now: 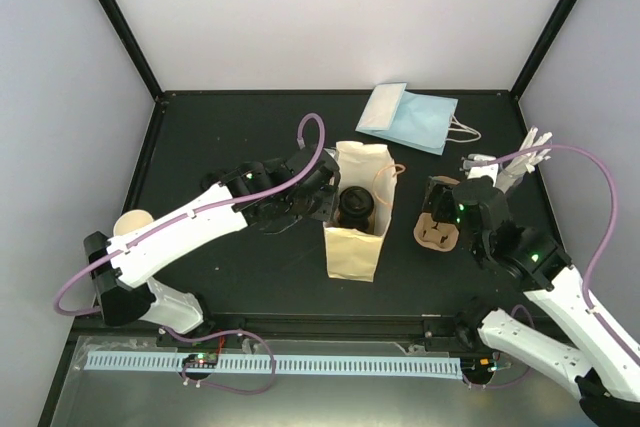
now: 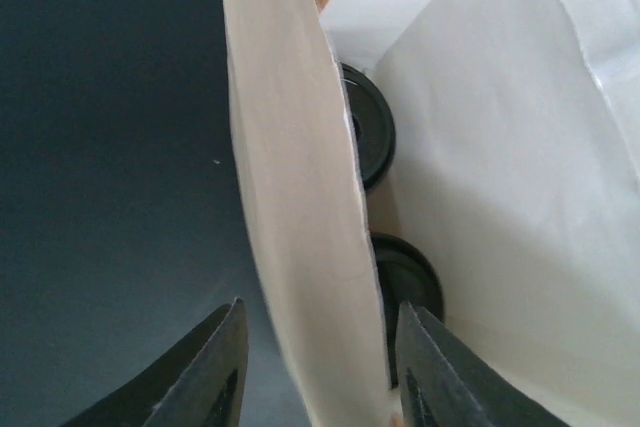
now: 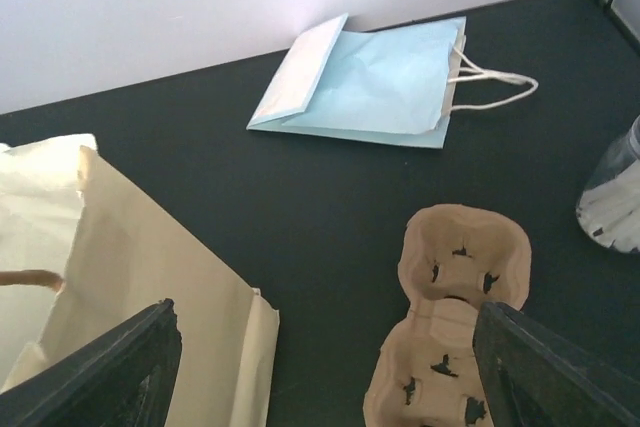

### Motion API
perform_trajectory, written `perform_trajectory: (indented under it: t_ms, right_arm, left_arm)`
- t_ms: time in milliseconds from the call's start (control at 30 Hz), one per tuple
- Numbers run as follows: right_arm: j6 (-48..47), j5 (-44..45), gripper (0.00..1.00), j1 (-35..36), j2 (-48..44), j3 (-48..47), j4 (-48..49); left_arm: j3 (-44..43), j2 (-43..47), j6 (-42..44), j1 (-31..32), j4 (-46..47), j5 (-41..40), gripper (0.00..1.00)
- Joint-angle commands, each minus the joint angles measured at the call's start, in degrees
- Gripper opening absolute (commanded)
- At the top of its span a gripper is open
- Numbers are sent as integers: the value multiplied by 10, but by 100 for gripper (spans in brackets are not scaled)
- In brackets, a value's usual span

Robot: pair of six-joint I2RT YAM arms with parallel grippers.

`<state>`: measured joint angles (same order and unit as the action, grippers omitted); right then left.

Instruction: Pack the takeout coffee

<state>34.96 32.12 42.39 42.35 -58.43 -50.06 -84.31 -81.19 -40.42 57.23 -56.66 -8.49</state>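
Observation:
The tan paper bag (image 1: pixel 352 247) stands open at mid-table. Inside it I see the black lid of the takeout coffee (image 1: pixel 357 205). The left wrist view shows two black lids in the bag, one farther (image 2: pixel 367 127) and one nearer (image 2: pixel 408 282); the cups below them are hidden. My left gripper (image 1: pixel 322 197) is open and straddles the bag's left wall (image 2: pixel 295 207), one finger (image 2: pixel 215 372) outside and the other inside. My right gripper (image 1: pixel 442 197) hangs open and empty beside the bag, above the brown pulp carrier (image 3: pixel 455 277).
A light blue paper bag (image 1: pixel 410 115) with cord handles lies flat at the back. A clear jar of white sticks (image 1: pixel 515 162) stands at the right edge. A cream round cup top (image 1: pixel 133 222) shows by the left arm's base.

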Motion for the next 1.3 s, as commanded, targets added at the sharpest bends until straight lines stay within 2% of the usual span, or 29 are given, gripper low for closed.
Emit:
perform_trajectory:
  t_ms: [0,133,200,467,800,1100,1167,1267]
  right_arm:
    - [24,-72,82,-41,-9,30,59]
    - [34,-97,82,-54,-14,65,77]
    - [41,-117,81,-56,-12,82,87]
    - [72,-187,82,-58,-1,155,130]
    - [68,-181,81,-58,21,164,137]
    - [50,-156,81,-60,54,130,108]
    - [49,-156,82,-60,61,125,103]
    - [56,-151,86,-61,72,105,86]
  left_arm:
    - [-31,-6,25,0,-35,-60,34]
    - [-32,-1,40,-9,-34,-83,8]
    - [-32,2,50,-21,-35,-86,2]
    - [-7,12,113,-91,17,-44,1]
    - [-8,-10,192,-214,83,37,1]
    - [-24,-42,222,-256,90,89,3]
    - [-28,-45,223,-259,83,97,5]
    - [-30,-39,224,-259,79,105,18]
